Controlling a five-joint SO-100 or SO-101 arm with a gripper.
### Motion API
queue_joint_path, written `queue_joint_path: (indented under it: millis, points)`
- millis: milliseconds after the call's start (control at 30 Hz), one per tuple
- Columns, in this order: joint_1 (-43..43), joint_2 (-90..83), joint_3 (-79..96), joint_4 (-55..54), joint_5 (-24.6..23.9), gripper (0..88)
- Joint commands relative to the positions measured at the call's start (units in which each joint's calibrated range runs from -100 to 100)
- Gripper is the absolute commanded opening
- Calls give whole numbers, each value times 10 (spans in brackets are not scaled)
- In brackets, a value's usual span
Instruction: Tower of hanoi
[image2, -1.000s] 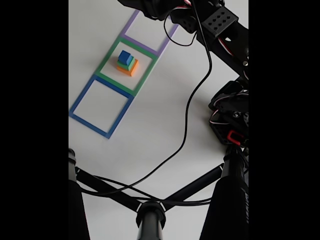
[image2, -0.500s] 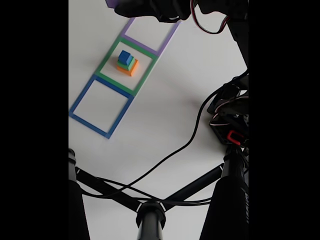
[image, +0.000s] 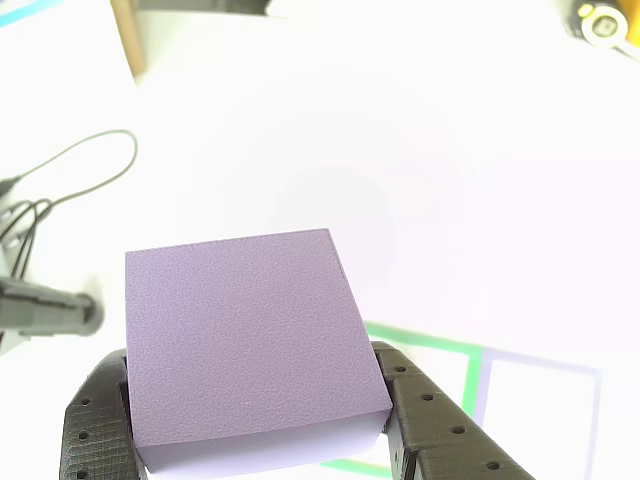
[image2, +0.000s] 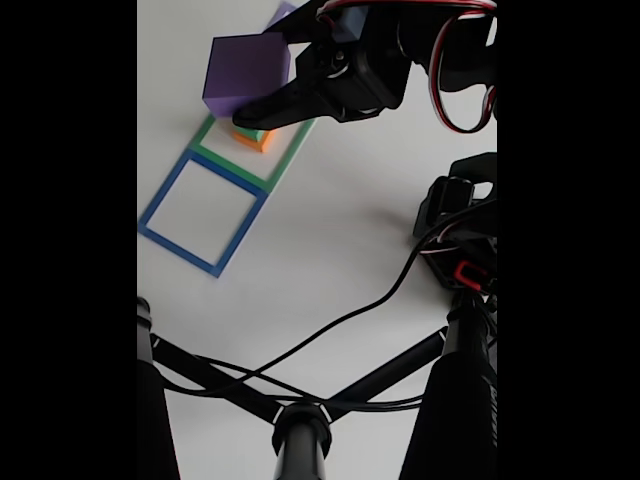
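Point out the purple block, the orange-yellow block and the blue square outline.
purple block (image: 245, 340): other view, middle of its top face.
orange-yellow block (image2: 258, 142): fixed view, visible corner below the gripper finger.
blue square outline (image2: 168, 187): fixed view, its left border strip.

The purple block (image2: 247, 75) — large, matte, square-faced — is clamped in the gripper (image2: 262, 112), off the table. Beneath it peek the orange-yellow block (image2: 256, 142) and the green block (image2: 248, 133).
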Motion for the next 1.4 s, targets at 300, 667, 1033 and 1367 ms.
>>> queue_joint_path:
  millis: [300,667,1033,1367]
  points:
    - [-83,-11,30,8,0,76]
    - [-84,-97,479,-304,0,81]
    - [-86,-8,869,-852,0,77]
    - [-88,253,918,-1231,0,75]
